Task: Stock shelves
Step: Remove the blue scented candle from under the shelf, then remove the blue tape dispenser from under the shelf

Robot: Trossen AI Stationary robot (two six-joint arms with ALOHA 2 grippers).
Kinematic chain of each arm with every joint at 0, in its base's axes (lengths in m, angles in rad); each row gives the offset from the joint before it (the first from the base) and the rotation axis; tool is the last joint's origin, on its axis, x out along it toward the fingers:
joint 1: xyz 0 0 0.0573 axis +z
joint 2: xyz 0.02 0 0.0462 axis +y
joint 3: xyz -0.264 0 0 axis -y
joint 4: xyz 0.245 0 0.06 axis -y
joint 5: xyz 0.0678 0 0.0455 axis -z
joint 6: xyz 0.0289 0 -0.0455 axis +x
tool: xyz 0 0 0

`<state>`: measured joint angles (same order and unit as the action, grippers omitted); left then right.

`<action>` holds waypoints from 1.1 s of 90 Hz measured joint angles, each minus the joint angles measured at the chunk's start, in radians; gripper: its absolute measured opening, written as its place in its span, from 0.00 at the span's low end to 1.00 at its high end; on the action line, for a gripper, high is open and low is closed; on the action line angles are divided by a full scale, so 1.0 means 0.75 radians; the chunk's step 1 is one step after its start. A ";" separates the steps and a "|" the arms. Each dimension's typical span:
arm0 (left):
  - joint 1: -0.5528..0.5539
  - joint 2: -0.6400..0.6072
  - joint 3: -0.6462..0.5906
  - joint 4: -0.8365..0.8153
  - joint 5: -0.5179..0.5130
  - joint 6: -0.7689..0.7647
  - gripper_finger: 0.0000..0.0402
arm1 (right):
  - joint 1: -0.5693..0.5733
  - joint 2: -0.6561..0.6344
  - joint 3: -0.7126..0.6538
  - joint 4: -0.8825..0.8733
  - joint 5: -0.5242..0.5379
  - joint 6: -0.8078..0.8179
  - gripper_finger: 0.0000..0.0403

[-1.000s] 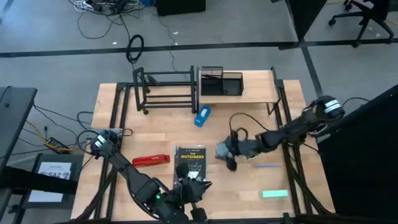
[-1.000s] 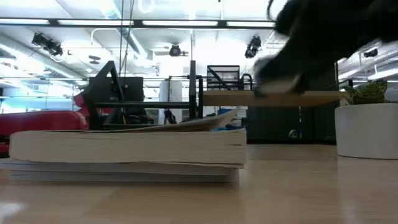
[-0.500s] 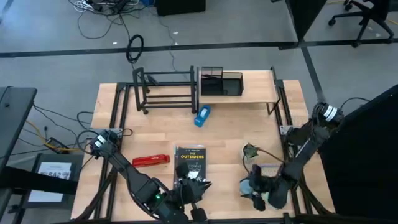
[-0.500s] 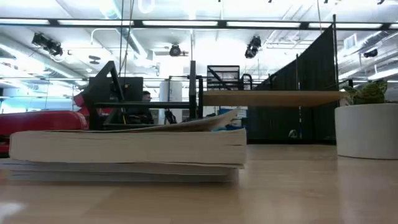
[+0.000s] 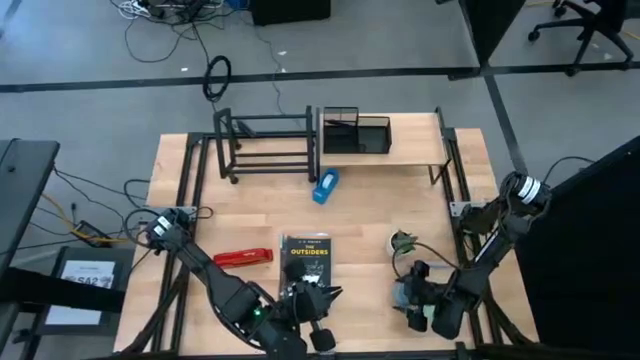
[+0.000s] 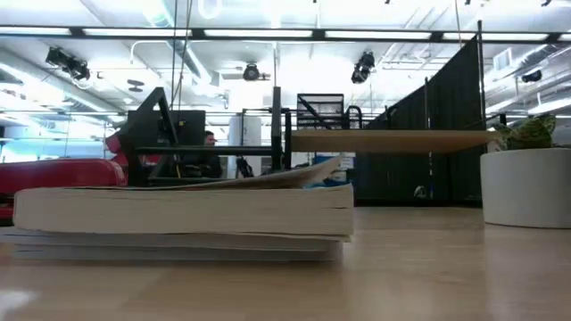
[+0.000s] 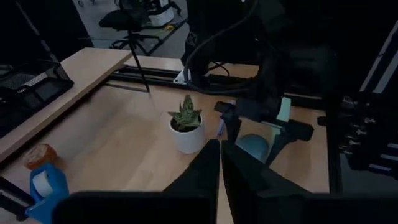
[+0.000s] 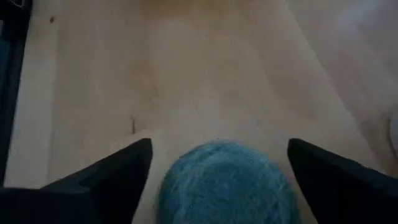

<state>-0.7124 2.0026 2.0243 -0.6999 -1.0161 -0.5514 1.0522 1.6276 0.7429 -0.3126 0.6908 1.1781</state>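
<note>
Straddling a fuzzy blue-grey yarn ball near the table's front right corner, the right gripper has its two dark fingers spread wide, one on either side of the ball. Just beyond stands a small white pot with a spiky green plant. The left gripper, fingers pressed together, waits at the front edge beside a black paperback book. At the table's far side sit the black metal-tube rack and the light wooden plank shelf, side by side.
</note>
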 joint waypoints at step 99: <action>0.454 0.002 -0.740 -0.190 0.141 -0.772 0.65 | -0.019 -0.015 0.461 0.169 0.576 -0.681 0.93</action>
<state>-0.3721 2.0037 1.4696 -0.8428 -0.9101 -1.1302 1.0377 1.6160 1.0885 -0.1857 1.1226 0.6674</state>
